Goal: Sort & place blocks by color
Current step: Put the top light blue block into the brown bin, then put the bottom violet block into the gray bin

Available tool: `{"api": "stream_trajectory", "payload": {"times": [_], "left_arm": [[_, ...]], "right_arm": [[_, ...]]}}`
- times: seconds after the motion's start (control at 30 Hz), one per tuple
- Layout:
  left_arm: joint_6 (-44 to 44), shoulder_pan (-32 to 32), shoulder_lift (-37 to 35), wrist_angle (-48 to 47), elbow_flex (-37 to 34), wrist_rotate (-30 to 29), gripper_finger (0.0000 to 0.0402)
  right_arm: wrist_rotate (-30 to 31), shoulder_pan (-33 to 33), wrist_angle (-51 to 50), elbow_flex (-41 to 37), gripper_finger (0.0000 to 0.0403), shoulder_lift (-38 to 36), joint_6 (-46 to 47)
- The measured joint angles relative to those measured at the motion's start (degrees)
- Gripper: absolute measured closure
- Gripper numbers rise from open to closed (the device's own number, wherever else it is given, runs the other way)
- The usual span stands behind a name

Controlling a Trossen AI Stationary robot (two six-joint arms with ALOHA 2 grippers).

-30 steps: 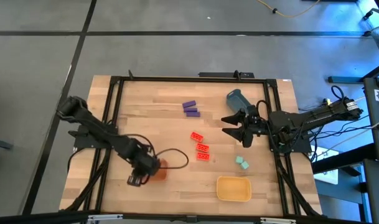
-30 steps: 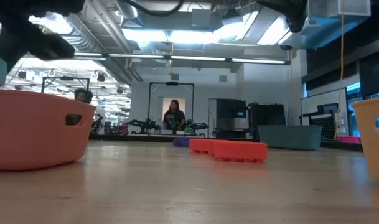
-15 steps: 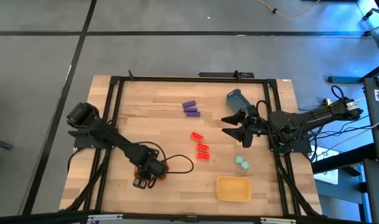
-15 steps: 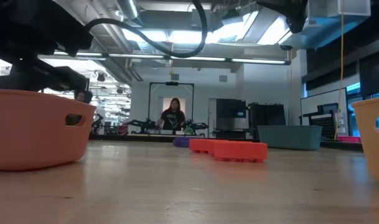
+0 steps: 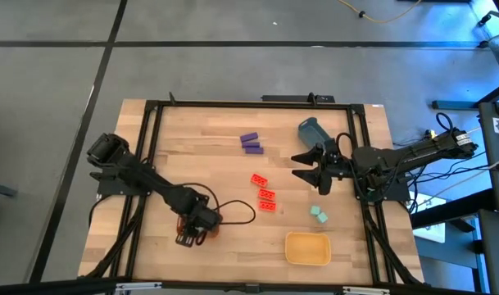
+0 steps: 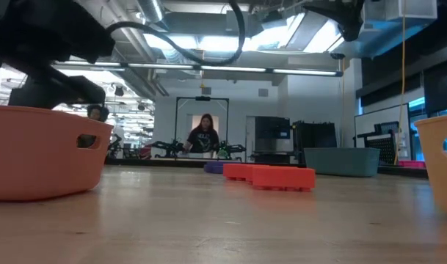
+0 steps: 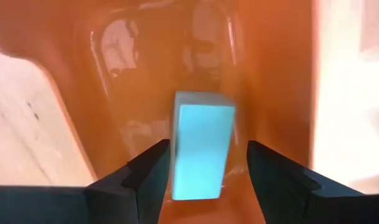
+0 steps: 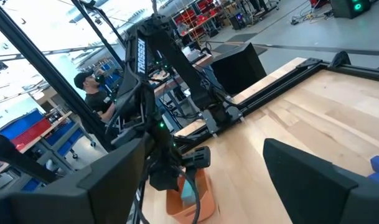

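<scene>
Wooden butcher-block surface (image 5: 208, 164) inside a black frame carries all the task items, with grey floor around it and a workshop with a standing person (image 6: 206, 136) visible beyond in the low view.

Left gripper (image 5: 186, 238) sits over the orange tray (image 6: 40, 150) at the near-left part of the surface, pointing down into it. In the left wrist view its jaws are spread, one dark finger on each side of a pale teal cube (image 7: 201, 144) with a visible gap on both sides, so the cube is between the fingers but not clamped. The cube lies inside the orange tray, its long visible face running along the line between wrist and fingertips, slightly tilted. The right wrist view shows the same cube (image 8: 188, 190) in the tray under the left arm.

Right gripper (image 5: 310, 172) hangs above the right-centre of the surface, jaws open and holding nothing, pointing toward the middle.

Two pale teal cubes (image 5: 318, 215) lie side by side near the right gripper, between it and the yellow tray (image 5: 308, 248) at the near edge. Three red studded bricks (image 5: 265, 193) lie in a diagonal row at centre, long axes roughly parallel and angled. Three purple bars (image 5: 250, 142) lie parallel at the far centre, long axes running left to right. A blue-grey bin stands upright just beyond the right gripper
</scene>
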Motion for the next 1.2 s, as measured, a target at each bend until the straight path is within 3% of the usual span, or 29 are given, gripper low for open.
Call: {"api": "stream_trajectory", "payload": {"times": [0.27, 0.4, 0.53, 0.67, 0.8, 1.03, 1.2], "left_arm": [[3.8, 3.8, -6.5, -11.9, 4.9, 0.0, 0.0196], [4.2, 7.1, -13.3, -18.3, 9.9, -4.8, 0.0196], [4.2, 11.5, -21.4, -19.6, 15.7, -13.6, 0.0196], [4.8, 16.7, -31.0, -10.3, 17.7, -20.4, 0.0196], [6.7, 21.0, -40.7, 4.2, 14.6, -22.1, 0.0196], [7.8, 24.8, -54.0, 26.0, -2.1, -21.3, 0.0196], [4.3, 24.9, -58.7, 37.5, -15.6, -22.0, 0.0196]], "right_arm": [[0.0, 0.0, 0.1, 0.0, 0.0072, 0.0, -3.0], [0.0, 0.0, 1.6, 0.0, 0.0072, 0.0, -4.9], [0.1, 0.0, 4.6, 0.0, 0.0072, 0.0, -6.3], [0.5, 0.0, 8.3, 0.0, 0.0072, 0.0, -9.4], [2.4, 0.0, 10.2, 0.0, 0.0072, 0.0, -12.1], [4.3, 0.0, 10.9, 0.0, 0.0072, 0.0, -14.9], [5.1, 0.0, 10.8, 0.0, 0.0072, 0.0, -15.7]]}}
